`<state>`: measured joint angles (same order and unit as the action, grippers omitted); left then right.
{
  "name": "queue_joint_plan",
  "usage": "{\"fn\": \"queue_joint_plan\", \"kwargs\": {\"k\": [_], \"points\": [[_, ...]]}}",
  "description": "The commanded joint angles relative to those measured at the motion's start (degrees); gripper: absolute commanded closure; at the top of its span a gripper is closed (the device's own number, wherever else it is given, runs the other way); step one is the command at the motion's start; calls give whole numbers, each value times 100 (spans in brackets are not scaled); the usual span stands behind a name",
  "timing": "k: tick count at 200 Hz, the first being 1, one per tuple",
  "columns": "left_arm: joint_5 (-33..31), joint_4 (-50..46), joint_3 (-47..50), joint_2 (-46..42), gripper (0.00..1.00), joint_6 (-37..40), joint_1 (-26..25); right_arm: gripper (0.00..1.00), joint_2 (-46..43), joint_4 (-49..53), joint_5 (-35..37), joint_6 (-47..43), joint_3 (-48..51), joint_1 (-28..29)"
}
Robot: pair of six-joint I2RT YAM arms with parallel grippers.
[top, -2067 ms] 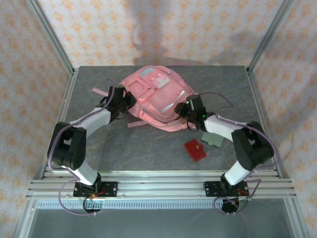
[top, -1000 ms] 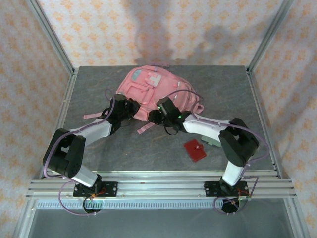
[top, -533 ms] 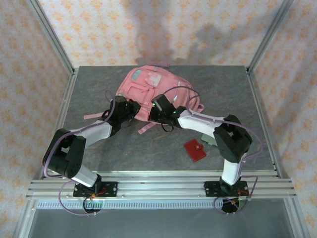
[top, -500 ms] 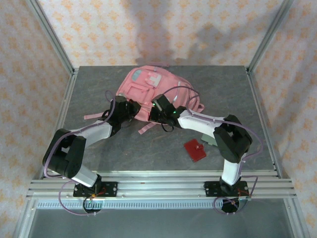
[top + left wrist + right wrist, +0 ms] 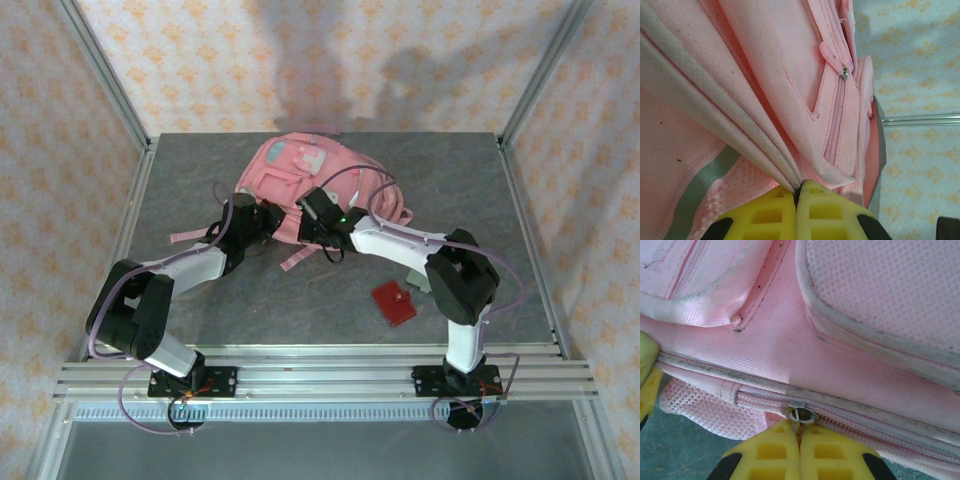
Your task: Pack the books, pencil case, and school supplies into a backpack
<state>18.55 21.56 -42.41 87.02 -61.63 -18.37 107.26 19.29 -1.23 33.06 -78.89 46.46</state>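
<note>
The pink backpack (image 5: 300,175) lies at the middle back of the table. My left gripper (image 5: 268,218) is shut on a fold of the backpack's fabric (image 5: 790,100) at its near left edge, with the yellow fingertips (image 5: 797,189) pressed together. My right gripper (image 5: 312,222) is just to the right of it. It is shut on the metal zipper pull (image 5: 802,415) of the backpack's near seam, and its fingers (image 5: 801,432) meet below the slider. Of the school supplies, a red square pad (image 5: 394,302) and a grey-green card (image 5: 428,285) lie on the table under the right arm. The books and pencil case are out of view.
Loose pink straps (image 5: 300,258) trail toward me from the backpack, and another (image 5: 185,237) to the left. Metal frame posts (image 5: 120,100) stand at the table's back corners. Bare grey table (image 5: 470,180) lies to the right of the backpack.
Over two seconds the backpack turned and shifted left and toward the back. In the last second my right gripper slid slightly left along the near seam. The left gripper kept its hold.
</note>
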Motion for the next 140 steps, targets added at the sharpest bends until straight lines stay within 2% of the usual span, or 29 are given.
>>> {"fn": "queue_joint_plan", "kwargs": {"k": [1, 32, 55, 76, 84, 108, 140], "points": [[150, 154, -90, -227, 100, 248, 184, 100, -432, 277, 659, -179, 446, -123], [143, -222, -198, -277, 100, 585, 432, 100, -1109, 371, 798, -377, 1383, -406], [102, -423, -289, -267, 100, 779, 554, 100, -1529, 396, 858, -566, 2004, -865], [45, -598, -461, -190, 100, 958, 626, 100, -1839, 404, 1287, -808, 2287, -1099], [51, -645, -553, -124, 100, 1008, 641, 100, -1919, 379, 1347, -954, 2299, -1097], [-20, -926, -1038, 201, 100, 1301, 662, 100, -2077, 182, 880, -1206, 2309, -990], [-176, -1385, -1939, 792, 100, 1691, 794, 100, -1865, 36, 304, -1304, 2079, -392]]}}
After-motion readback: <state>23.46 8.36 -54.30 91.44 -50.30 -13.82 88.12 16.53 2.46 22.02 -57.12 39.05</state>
